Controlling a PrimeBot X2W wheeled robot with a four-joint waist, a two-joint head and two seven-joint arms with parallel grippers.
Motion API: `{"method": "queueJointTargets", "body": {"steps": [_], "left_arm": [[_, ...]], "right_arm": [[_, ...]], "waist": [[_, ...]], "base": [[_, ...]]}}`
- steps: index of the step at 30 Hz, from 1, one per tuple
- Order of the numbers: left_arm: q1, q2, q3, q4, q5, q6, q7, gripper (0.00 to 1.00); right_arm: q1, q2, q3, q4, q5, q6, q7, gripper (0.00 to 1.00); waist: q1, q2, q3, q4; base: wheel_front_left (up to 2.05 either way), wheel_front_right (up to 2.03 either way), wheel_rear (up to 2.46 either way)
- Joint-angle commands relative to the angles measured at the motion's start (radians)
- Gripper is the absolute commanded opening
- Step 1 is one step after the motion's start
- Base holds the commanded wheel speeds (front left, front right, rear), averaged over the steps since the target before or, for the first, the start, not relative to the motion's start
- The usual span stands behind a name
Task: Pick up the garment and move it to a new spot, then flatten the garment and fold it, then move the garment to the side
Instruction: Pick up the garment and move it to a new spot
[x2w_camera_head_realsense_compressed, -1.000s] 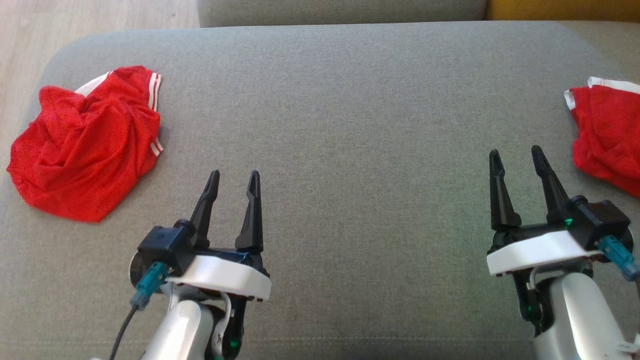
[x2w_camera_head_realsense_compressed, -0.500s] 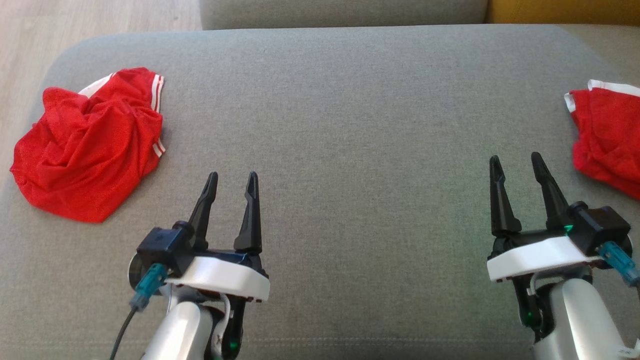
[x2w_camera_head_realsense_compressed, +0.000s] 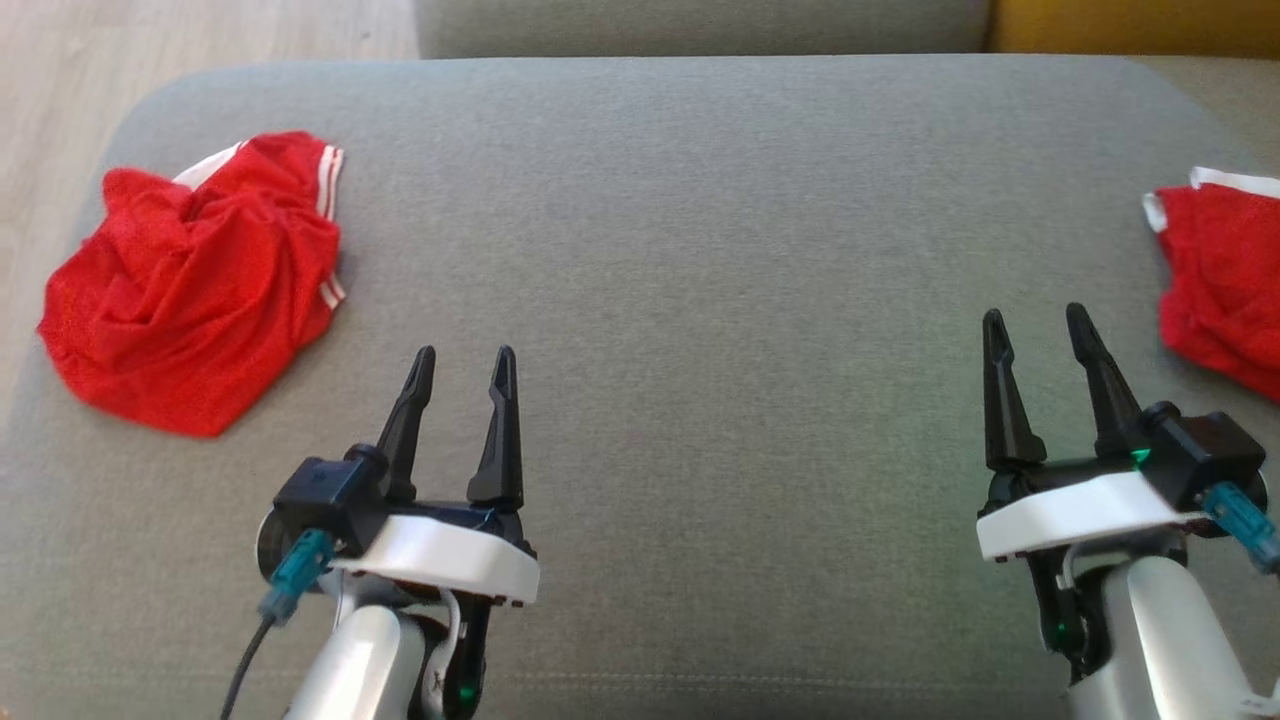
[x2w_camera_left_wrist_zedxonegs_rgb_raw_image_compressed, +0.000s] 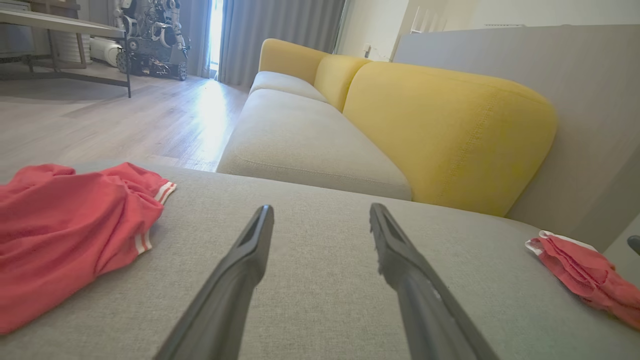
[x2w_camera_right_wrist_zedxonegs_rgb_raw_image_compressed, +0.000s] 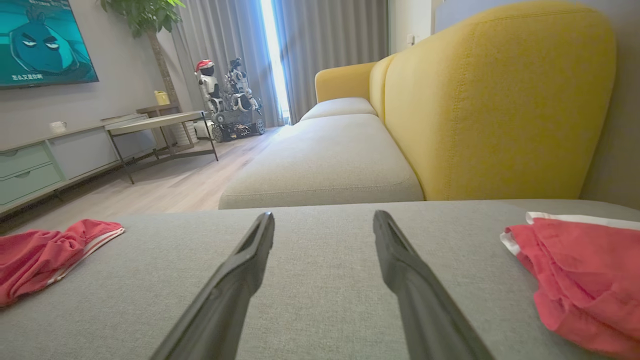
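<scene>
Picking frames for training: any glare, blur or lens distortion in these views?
Head view: soft light, sharp; the left red garment casts a faint shadow on the grey cushion. Left wrist view: window glare washes out the wooden floor; the left hand looks soft near the lens. Right wrist view: curtain gap blown out; right hand likewise soft.

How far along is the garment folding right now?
Nothing looks done: the crumpled garment lies on the grey cushion, a second garment at its right edge. In hand: nothing; the left claw and right claw are open, empty. Left: picking up, flattening, folding, moving aside.
</scene>
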Motion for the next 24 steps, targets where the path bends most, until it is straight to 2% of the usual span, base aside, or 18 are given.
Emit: {"method": "queueJointTargets", "body": {"steps": [1,6,24], "left_arm": [[-0.035,0.001,0.038,-0.041,0.007,0.001,-0.005,1.0],[-0.044,0.001,0.045,-0.055,0.003,0.006,-0.005,1.0],[-0.027,0.001,0.068,-0.094,-0.025,0.03,-0.005,1.0]], "right_arm": [[-0.019,0.001,0.024,-0.042,0.002,-0.001,-0.003,1.0],[-0.021,0.001,0.032,-0.057,-0.008,-0.001,0.005,1.0],[-0.026,-0.009,0.109,-0.083,-0.033,-0.001,0.044,1.0]], "waist": [[0.0,-0.0001,0.006,0.015],[0.0,-0.0001,0.021,0.078],[0.0,-0.0001,0.03,0.387]], "base": [[0.0,0.0,0.0],[0.0,0.0,0.0],[0.0,0.0,0.0]]}}
